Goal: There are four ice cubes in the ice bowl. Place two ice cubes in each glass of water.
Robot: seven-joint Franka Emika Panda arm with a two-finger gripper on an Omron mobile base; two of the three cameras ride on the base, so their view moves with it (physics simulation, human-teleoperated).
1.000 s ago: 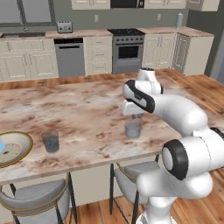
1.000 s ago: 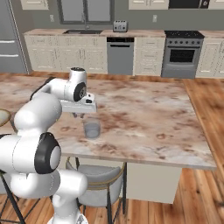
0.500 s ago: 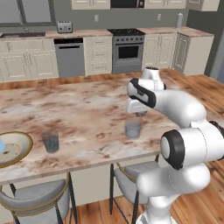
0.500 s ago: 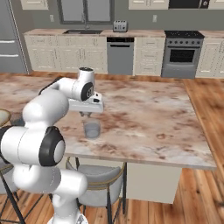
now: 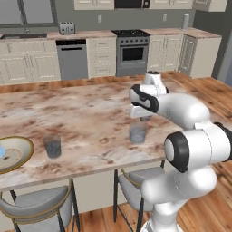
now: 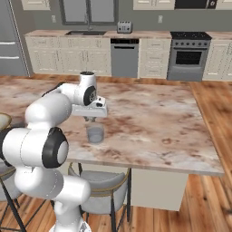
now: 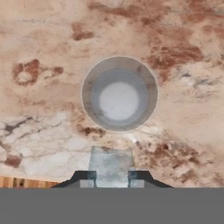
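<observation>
Ice cube [image 7: 111,162], pale and translucent, is sitting pinched between the closed jaws in the hand view, hanging over the desk [image 7: 183,39] just short of the open mouth of a glass of water [image 7: 119,93].

From the left base view, the gripper [image 5: 144,117] is hovering above and slightly beyond that glass [image 5: 137,132]; the second glass [image 5: 52,146] is standing well to the left, near the ice bowl [image 5: 23,144] at the desk's left edge.

From the right base view, the gripper [image 6: 92,118] is hanging just above the glass [image 6: 95,134].

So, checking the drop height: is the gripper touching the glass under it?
Apart. The left base view shows the gripper above the glass, counter visible between; the hand view shows an ice cube pinched.
</observation>
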